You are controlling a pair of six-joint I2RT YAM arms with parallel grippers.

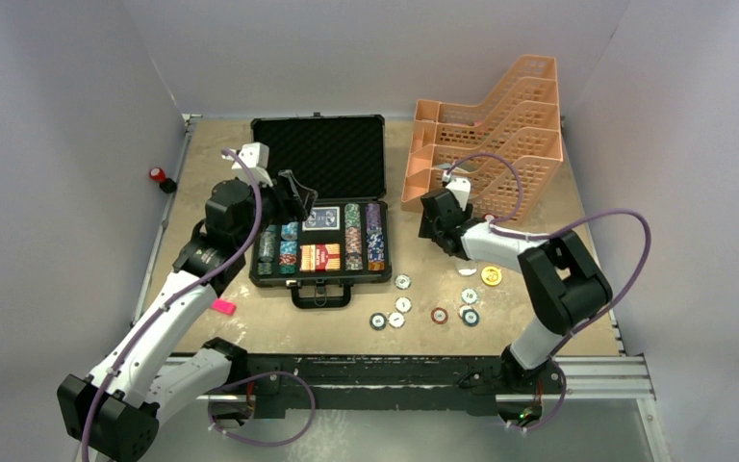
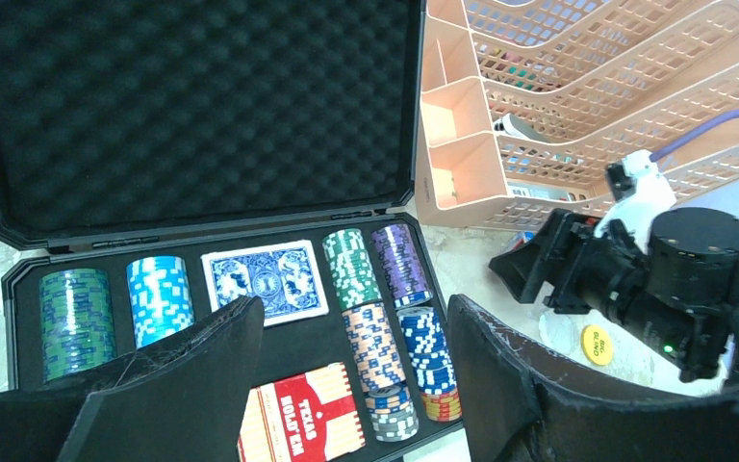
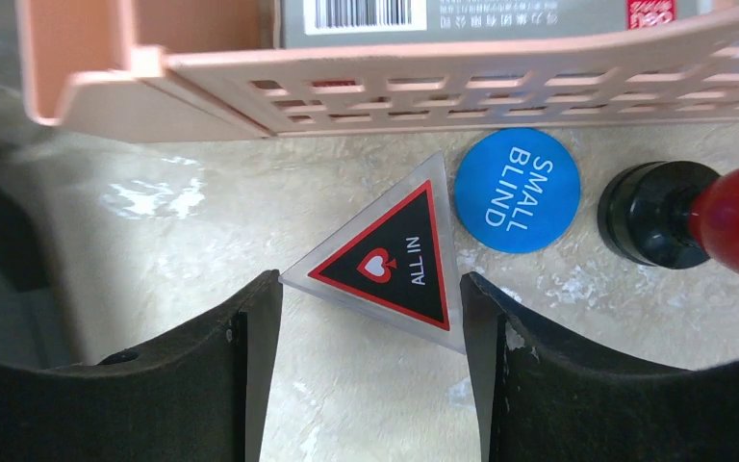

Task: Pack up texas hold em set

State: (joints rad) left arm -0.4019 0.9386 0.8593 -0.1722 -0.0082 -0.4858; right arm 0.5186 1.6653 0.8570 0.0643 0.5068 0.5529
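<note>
The black briefcase (image 1: 319, 159) lies open at mid-table, foam lid up, its tray holding rows of multicoloured chips (image 2: 382, 342), a blue card deck (image 2: 265, 279) and a red one (image 2: 303, 423). My left gripper (image 2: 351, 385) hovers open over the tray with nothing between its fingers. My right gripper (image 3: 370, 289) is down on the table by the rack; both fingertips touch a flat triangular "ALL IN" marker (image 3: 385, 255). A blue "SMALL BLIND" button (image 3: 518, 190) lies just beyond it. Several loose chips (image 1: 403, 304) and a yellow button (image 1: 491, 275) lie to the front right of the case.
The peach lattice tray rack (image 1: 500, 135) stands at the back right, its lower edge (image 3: 394, 77) close above my right fingers. A black-and-red object (image 3: 693, 217) lies right of the blue button. A pink marker (image 1: 222, 307) lies by the left arm.
</note>
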